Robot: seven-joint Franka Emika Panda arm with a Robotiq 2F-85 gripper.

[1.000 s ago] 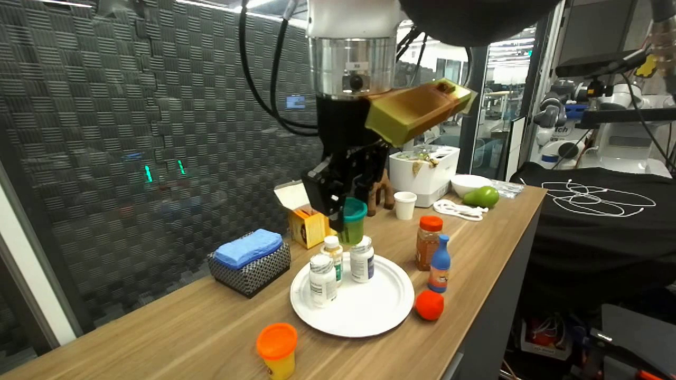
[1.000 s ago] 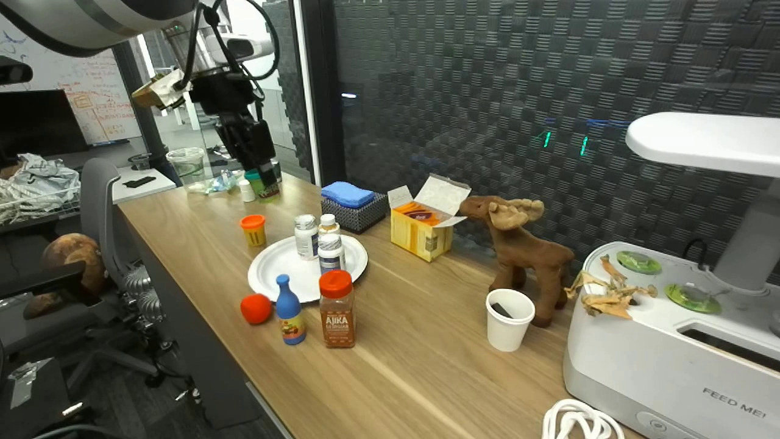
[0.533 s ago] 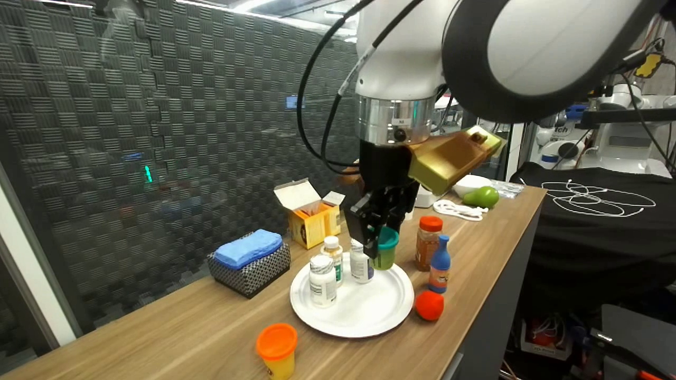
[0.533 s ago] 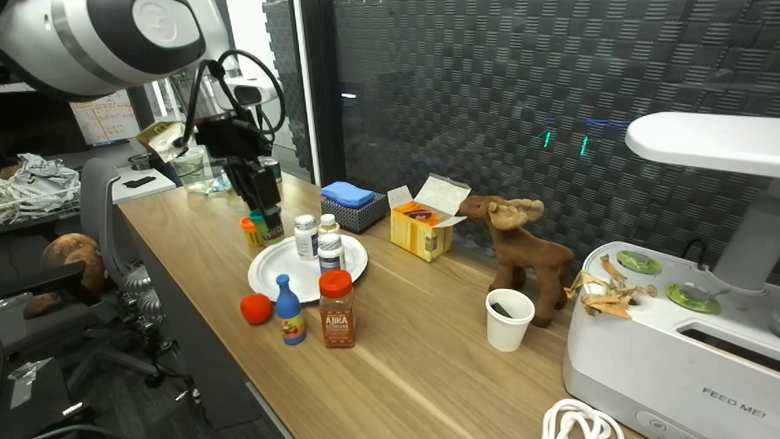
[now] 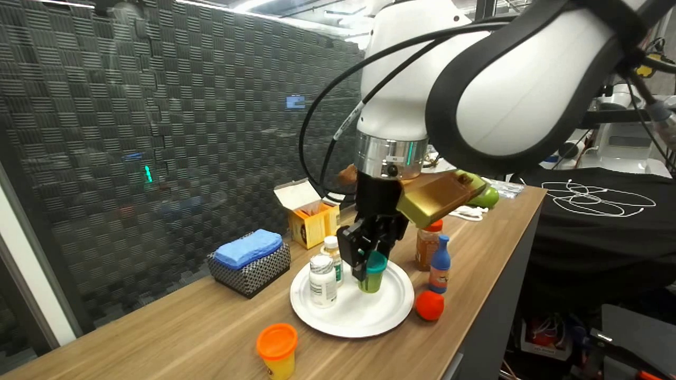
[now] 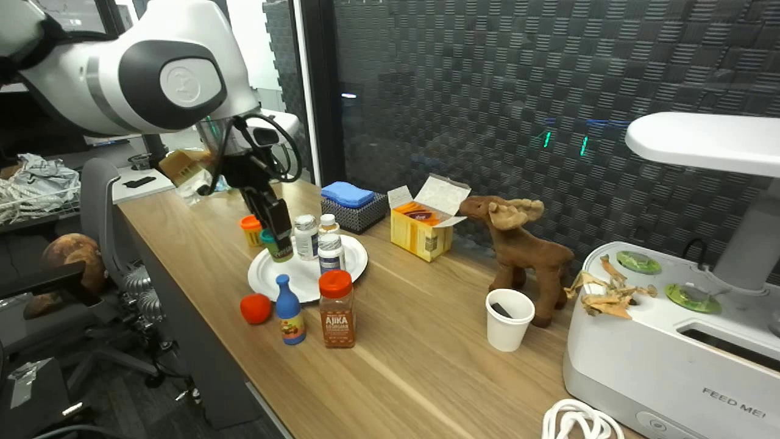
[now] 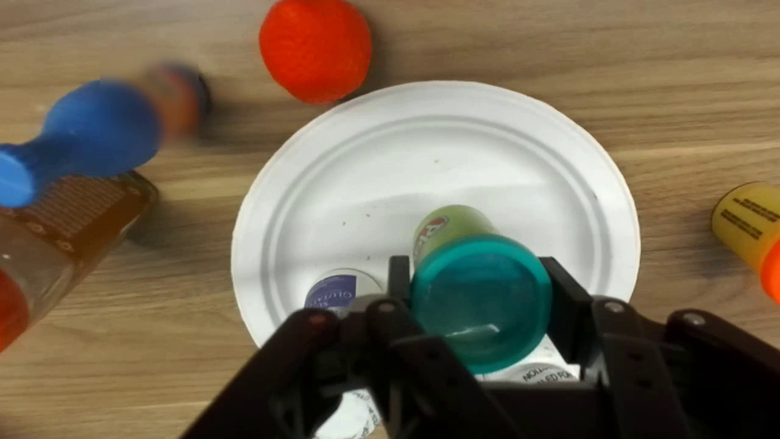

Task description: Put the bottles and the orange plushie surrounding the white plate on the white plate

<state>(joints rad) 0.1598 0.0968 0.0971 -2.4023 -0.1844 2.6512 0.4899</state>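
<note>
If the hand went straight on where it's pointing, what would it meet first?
Likely the white plate, under the green tub the hand grips; any gap between them is hard to judge.

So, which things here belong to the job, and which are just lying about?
Part of the job:
white plate
three white-capped bottles on it
teal-lidded tub, gripped by the claw
orange-lidded tub
red-capped jar
blue bottle
orange-red plushie

Just lying about:
yellow box
blue cloth on a dark box
moose toy
paper cup
white cord
white planter
</note>
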